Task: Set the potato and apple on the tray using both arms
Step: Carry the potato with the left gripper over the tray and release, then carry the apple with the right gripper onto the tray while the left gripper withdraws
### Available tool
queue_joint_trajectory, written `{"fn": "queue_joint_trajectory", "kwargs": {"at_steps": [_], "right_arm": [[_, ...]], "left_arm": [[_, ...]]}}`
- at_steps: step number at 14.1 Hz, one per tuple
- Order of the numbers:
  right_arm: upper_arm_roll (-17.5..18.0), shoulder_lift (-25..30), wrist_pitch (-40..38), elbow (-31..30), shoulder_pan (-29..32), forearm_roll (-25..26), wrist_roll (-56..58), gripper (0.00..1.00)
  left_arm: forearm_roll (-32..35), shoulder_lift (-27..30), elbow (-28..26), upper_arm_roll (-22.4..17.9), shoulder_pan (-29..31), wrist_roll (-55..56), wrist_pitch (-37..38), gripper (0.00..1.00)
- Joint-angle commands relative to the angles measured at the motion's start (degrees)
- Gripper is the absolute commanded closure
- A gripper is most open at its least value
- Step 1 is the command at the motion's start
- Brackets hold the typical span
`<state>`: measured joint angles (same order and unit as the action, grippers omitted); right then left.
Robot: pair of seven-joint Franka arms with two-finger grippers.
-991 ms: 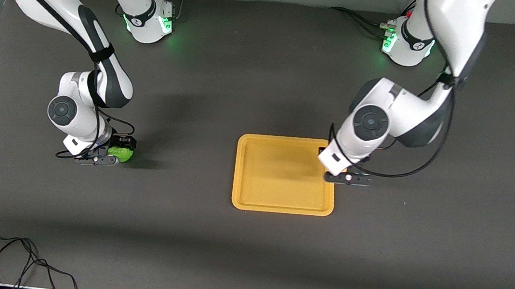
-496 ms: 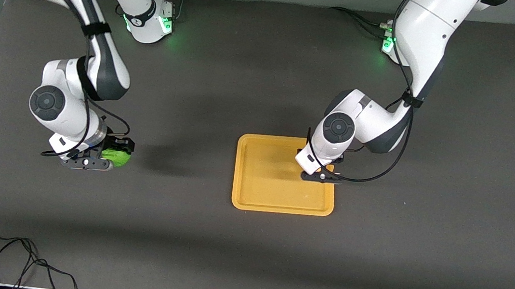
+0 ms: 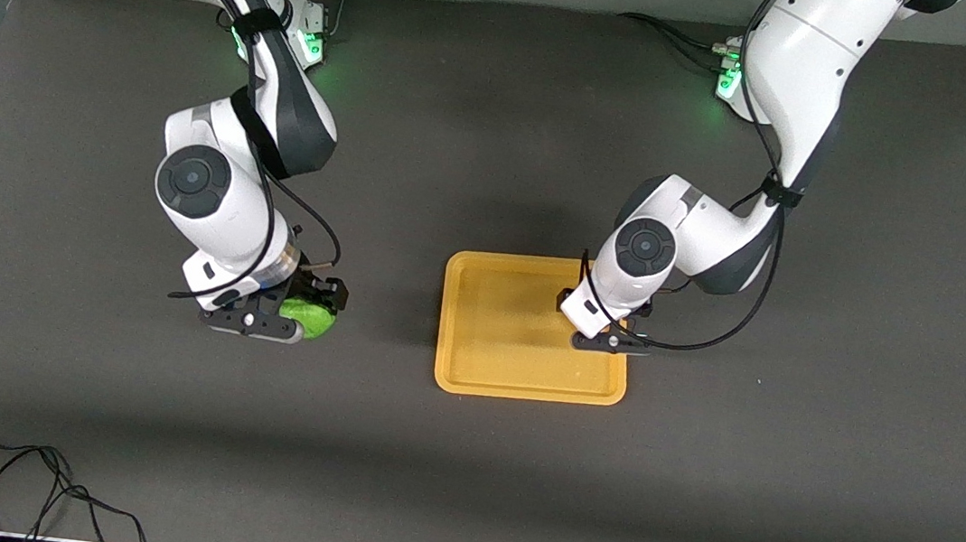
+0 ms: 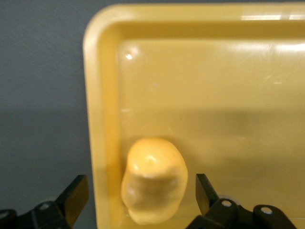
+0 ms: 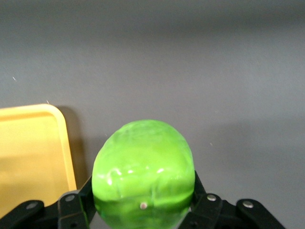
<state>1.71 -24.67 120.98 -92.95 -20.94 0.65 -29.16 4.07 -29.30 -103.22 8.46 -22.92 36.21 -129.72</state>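
The right end effector [image 3: 296,319], left of frame centre over the dark tabletop [image 3: 442,466], clamps the glossy round green toy apple [image 3: 307,317] across its middle; it looks light, hard and slippery. The left end effector [image 4: 143,198] stands open around the lumpy yellow toy potato [image 4: 153,180], which rests in the flat orange-yellow plastic tray [image 3: 471,379] at centre.

Right end effector [image 3: 295,322]: we have carried the apple [image 3: 309,318] toward the tray [image 3: 471,379].
Left end effector [image 3: 612,336]: we moved from the tray's rim inward; the potato [image 4: 153,187] lies between its spread fingers.
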Motion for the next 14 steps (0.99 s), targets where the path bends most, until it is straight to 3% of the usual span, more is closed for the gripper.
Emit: {"fn": "queue_joint_trajectory", "kwargs": {"at_steps": [1,4,8,12,14], "right_arm": [[-0.13,-3.62,-1.1,6.02,-1.64,-1.36,-1.07,0.67],[-0.22,-10.54,-1.01,14.08,-8.3,-1.27,-9.55,0.69],[-0.22,-23.64,0.91,29.2,-14.82,-1.09,-21.52,0.69],[-0.22,-29.2,9.08,31.52,-19.13,-1.09,-27.42,0.7],[-0.22,-30.17,9.27,30.64,-20.45,-1.01,-28.58,0.7]], "left_arm": [[1.11,9.58,-1.01,-0.11,4.79,-2.95,9.19,0.0],[0.41,18.28,-0.93,0.07,13.84,-21.12,19.21,0.0],[-0.38,26.65,-0.84,0.07,23.78,-33.72,26.09,0.0],[-2.66,30.61,-0.84,-0.02,30.55,-38.84,28.55,0.0],[-2.67,31.84,-0.75,-0.11,32.75,-40.07,29.52,0.0]]}}
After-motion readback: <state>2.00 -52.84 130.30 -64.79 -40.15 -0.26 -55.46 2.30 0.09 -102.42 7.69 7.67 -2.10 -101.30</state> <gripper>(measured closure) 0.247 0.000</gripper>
